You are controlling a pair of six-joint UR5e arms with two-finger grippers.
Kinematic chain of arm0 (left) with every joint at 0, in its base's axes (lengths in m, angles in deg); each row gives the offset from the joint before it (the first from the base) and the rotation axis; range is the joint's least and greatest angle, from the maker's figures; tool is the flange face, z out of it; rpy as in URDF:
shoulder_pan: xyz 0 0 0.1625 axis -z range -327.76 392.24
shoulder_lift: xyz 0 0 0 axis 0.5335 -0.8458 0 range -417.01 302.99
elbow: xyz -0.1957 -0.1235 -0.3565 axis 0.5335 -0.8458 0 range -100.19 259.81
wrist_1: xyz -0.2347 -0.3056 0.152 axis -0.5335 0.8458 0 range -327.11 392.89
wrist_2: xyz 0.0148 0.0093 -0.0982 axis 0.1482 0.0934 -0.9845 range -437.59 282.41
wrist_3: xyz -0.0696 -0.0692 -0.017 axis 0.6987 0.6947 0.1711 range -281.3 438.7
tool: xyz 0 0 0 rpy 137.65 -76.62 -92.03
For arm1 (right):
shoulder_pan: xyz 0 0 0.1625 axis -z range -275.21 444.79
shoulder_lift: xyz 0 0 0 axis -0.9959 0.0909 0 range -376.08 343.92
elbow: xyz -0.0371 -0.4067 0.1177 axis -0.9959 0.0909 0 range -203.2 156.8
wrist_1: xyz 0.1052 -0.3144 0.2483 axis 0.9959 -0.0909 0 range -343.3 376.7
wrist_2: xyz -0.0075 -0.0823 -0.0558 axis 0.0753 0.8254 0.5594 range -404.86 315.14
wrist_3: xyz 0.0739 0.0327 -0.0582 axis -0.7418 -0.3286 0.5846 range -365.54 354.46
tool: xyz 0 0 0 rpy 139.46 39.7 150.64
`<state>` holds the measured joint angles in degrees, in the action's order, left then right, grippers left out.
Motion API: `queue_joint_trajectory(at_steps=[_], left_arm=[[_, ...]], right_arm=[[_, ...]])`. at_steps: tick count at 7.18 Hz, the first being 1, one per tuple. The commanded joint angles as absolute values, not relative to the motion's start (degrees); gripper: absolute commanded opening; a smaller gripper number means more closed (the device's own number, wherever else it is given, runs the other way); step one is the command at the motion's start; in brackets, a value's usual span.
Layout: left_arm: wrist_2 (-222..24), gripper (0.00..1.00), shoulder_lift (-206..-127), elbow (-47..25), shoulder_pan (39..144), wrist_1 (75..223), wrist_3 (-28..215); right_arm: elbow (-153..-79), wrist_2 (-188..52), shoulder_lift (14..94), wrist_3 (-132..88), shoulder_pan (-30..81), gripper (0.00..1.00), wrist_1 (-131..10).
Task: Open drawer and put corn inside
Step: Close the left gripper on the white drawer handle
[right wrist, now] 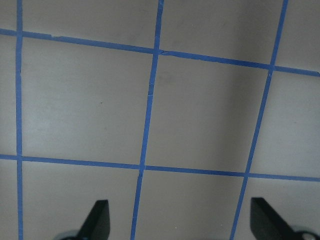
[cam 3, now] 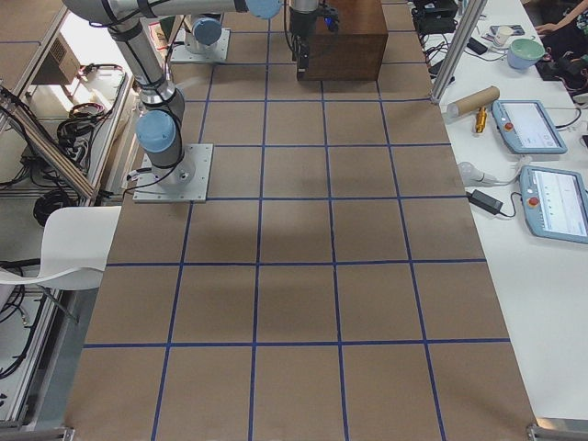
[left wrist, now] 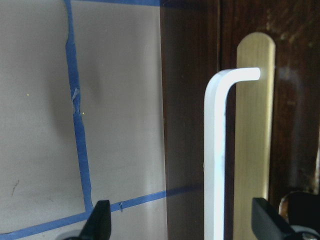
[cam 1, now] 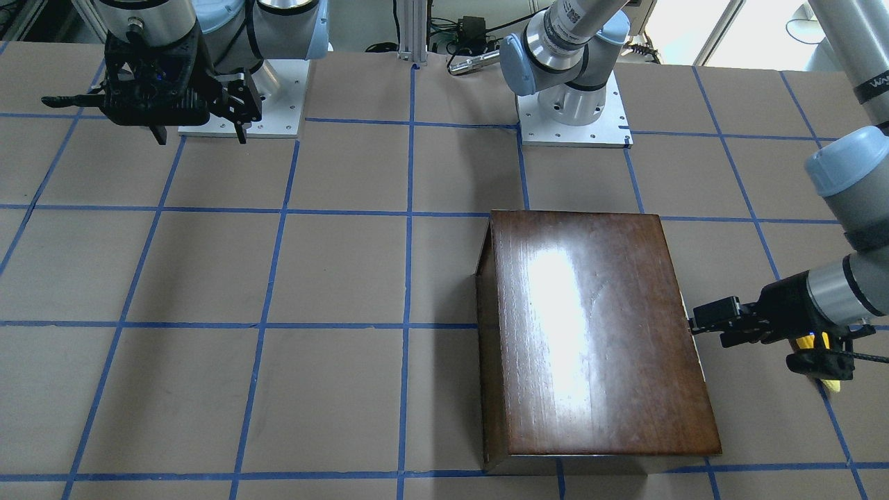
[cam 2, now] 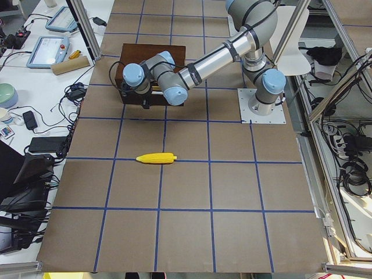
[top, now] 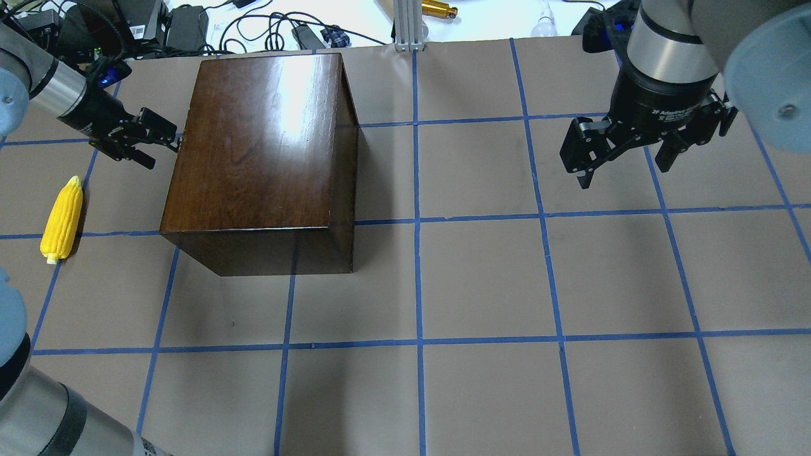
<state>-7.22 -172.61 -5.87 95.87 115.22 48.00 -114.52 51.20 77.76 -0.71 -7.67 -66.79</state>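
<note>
Overhead exterior footage is showing a big dark-brown glossy wooden box (top: 253, 145) standing on the brown-paper bench (top: 481, 285), which is gridded with blue tape. The box is sitting near the far edge, toward the left end. Its drawer (left wrist: 295, 125), with a dark brown glossy front panel, is sitting shut in the box face that is turned to the bench's left edge.

The left pincer (top: 163, 147) is pointing mostly down beside that face with its tips right at the panel; whether they are touching it I cannot tell. In the left wrist camera its two black fingertips (left wrist: 99, 222) are standing wide apart. The pale bent metal pull (left wrist: 215, 160), mounted over a brass-coloured plate (left wrist: 254, 125), is lying between them, ungripped.

The small bright yellow tapered toy corn cob (top: 62, 220) is lying flat on the bench between the box and the left edge, apart from the drawer.

The right pincer (top: 624, 174) is hanging above the right half of the bench, pointing down, its fingers spread wide and holding nothing. Its wrist camera is looking at paper and tape lines.
</note>
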Motion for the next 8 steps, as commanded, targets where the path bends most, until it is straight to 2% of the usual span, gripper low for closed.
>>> queue_joint_trajectory(at_steps=[1, 8], left_arm=[[-7.2, 1.00, -173.7, -6.3, 95.9, 115.2, 48.1], [-6.6, 1.00, -175.7, -5.7, 95.3, 115.2, 47.8]], right_arm=[[-114.5, 51.2, 77.7, -0.8, -7.7, 1.00, -66.8], [-114.5, 51.1, 77.8, -0.8, -7.7, 1.00, -66.8]])
